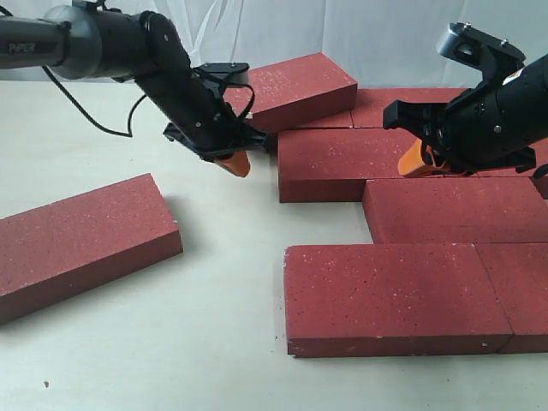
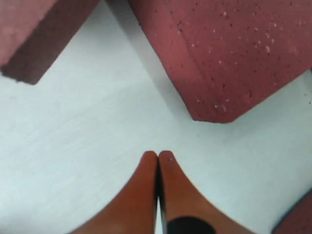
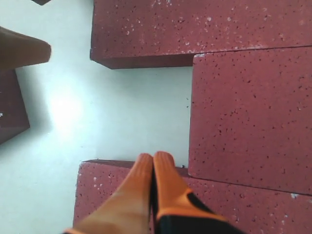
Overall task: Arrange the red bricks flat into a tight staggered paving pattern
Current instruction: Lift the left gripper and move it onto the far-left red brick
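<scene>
Stray brick lies at 8 o'clock from left gripper, long axis 8-to-2; that gripper is nearer. Both grippers pinched together, empty; right gripper over laid bricks.

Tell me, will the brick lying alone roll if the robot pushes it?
The lone brick lies flat with square edges, so it probably won't roll or tip. Its gritty face suggests it would drag, not glide, on the table. It looks thick and solid, likely heavy.

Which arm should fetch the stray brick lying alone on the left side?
Left, probably. The left gripper hangs shut over bare table nearer the stray brick; the right gripper, also shut, sits over the laid bricks across the scene.
</scene>
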